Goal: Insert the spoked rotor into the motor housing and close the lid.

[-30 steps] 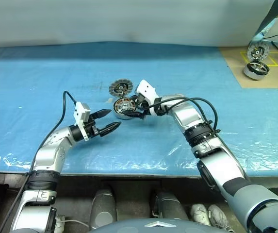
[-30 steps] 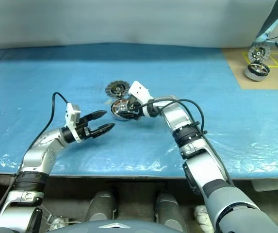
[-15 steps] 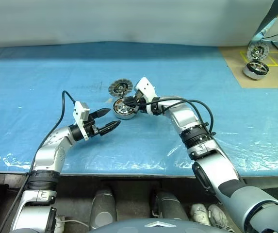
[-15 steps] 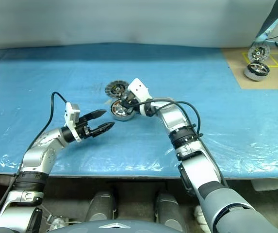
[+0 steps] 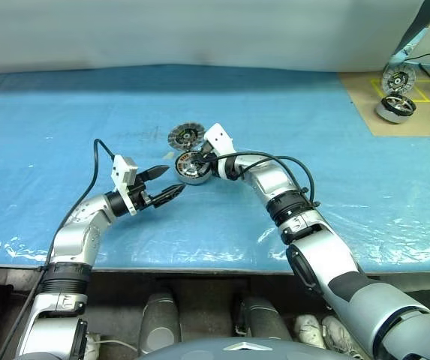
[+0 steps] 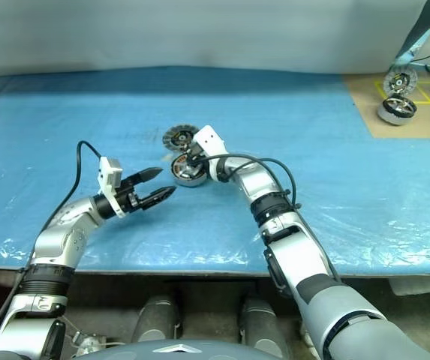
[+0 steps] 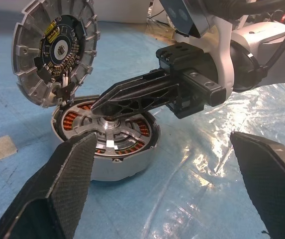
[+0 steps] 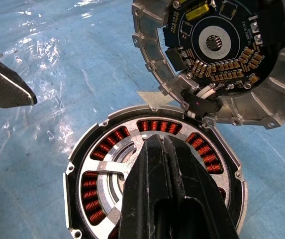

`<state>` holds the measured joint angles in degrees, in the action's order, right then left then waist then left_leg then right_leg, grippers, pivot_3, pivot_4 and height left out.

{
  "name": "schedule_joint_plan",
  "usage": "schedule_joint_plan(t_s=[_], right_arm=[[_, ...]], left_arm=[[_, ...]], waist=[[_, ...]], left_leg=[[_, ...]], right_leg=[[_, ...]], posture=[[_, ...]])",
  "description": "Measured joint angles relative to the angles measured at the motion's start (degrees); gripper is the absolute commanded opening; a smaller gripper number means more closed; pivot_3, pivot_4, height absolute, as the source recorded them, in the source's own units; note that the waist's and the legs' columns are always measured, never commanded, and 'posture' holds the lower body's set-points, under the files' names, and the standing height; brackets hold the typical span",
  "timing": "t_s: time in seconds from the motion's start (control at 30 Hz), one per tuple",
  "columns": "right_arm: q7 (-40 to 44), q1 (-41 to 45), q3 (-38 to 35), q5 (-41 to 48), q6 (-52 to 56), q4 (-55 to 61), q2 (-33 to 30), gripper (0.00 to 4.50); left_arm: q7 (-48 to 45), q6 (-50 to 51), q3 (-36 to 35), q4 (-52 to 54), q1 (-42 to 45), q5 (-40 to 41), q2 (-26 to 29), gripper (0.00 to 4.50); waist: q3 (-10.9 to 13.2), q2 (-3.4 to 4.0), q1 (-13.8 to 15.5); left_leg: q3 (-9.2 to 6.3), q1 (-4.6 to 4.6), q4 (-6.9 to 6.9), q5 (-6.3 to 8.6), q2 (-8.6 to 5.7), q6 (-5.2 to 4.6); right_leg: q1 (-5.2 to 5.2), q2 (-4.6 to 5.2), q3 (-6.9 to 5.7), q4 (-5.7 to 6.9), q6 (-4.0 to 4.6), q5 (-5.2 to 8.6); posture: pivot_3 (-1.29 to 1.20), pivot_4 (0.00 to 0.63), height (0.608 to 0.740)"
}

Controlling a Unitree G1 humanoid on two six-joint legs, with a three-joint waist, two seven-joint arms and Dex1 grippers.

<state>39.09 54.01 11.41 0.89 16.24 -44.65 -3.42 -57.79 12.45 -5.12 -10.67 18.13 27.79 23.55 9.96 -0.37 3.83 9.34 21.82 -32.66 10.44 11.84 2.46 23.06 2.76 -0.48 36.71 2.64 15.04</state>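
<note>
While the two grippers meet over the middle of the blue plastic sheet (image 5: pixel 64 127) on the desk, count one motor housing (image 5: pixel 192 169), one lid (image 5: pixel 185 136) and one spoked rotor (image 7: pixel 113 130) seated inside the housing. That housing is a squat round silver cup, and copper windings glow orange through the gaps between the rotor's shiny spokes. Its lid stands open, tipped up at the housing's far rim and joined there; the inner face carries radial ribs around a dark circuit board. Right gripper (image 7: pixel 100 105) reaches in from the right with both black fingers pressed together, holding nothing, the tip right over the rotor's centre hub; contact there I cannot call. Left gripper (image 5: pixel 168 183) sits level just to the housing's left with its two tapered carbon-textured fingers (image 7: pixel 57 189) spread wide and nothing between them. Off at the desk's far right corner, on a tan cardboard patch (image 5: pixel 365 101), stands one more motor unit (image 5: pixel 395 109) with its own lid up
</note>
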Motion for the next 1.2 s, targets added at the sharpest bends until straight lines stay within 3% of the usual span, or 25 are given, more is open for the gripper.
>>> schedule_joint_plan(t_s=[0.17, 0.43, 0.53, 0.9, 1.2], right_arm=[[1.90, -1.69, 1.30, -1.19, -0.91, 2.88, -1.51, 0.03], [8.03, -8.41, -4.31, 7.89, 9.50, 19.68, -5.33, 0.03], [9.95, -11.42, -5.60, 10.78, 14.46, 29.60, -9.72, 0.00], [5.46, -22.99, -9.06, 14.89, 25.40, 44.47, -15.88, 0.00], [2.22, -25.84, -9.01, 15.90, 28.26, 48.63, -16.87, 0.00]], left_arm=[[0.88, 0.43, -1.07, -0.18, 0.23, 0.52, 0.00, 4.50], [1.86, 0.70, -6.67, -8.24, 7.30, 2.56, 1.12, 4.50], [2.32, 0.14, -8.70, -14.80, 11.83, 2.74, 0.83, 3.92], [3.83, -9.83, -12.43, -48.01, 37.51, -0.06, -1.29, 0.09], [-2.88, -9.72, -10.26, -61.74, 48.50, -6.54, -5.19, 0.09]], waist=[[0.00, 0.00, 0.06], [0.01, -0.01, 0.24], [0.01, -0.03, 0.59], [0.03, -0.07, 1.94], [0.08, -0.14, 1.97]], left_leg=[[0.00, -0.08, -0.01, 0.00, 0.00, 0.00], [-0.02, 0.04, 0.00, 0.00, -0.02, 0.00], [-0.08, 0.05, 0.01, 0.00, -0.03, 0.00], [-0.37, 0.19, 0.02, -0.01, -0.12, 0.03], [-0.75, 0.28, 0.01, -0.01, -0.19, 0.06]], right_leg=[[-0.09, 0.00, 0.00, 0.01, 0.01, 0.01], [-0.01, -0.01, -0.02, -0.03, -0.03, -0.01], [-0.03, -0.02, -0.07, -0.03, -0.03, -0.02], [-0.06, -0.01, -0.19, -0.16, -0.07, -0.03], [-0.10, 0.01, -0.32, -0.20, -0.12, -0.06]], posture=[[0.00, 0.150, 0.740], [0.00, 0.150, 0.740], [0.00, 0.150, 0.740], [0.00, 0.150, 0.740], [0.00, 0.150, 0.740]])
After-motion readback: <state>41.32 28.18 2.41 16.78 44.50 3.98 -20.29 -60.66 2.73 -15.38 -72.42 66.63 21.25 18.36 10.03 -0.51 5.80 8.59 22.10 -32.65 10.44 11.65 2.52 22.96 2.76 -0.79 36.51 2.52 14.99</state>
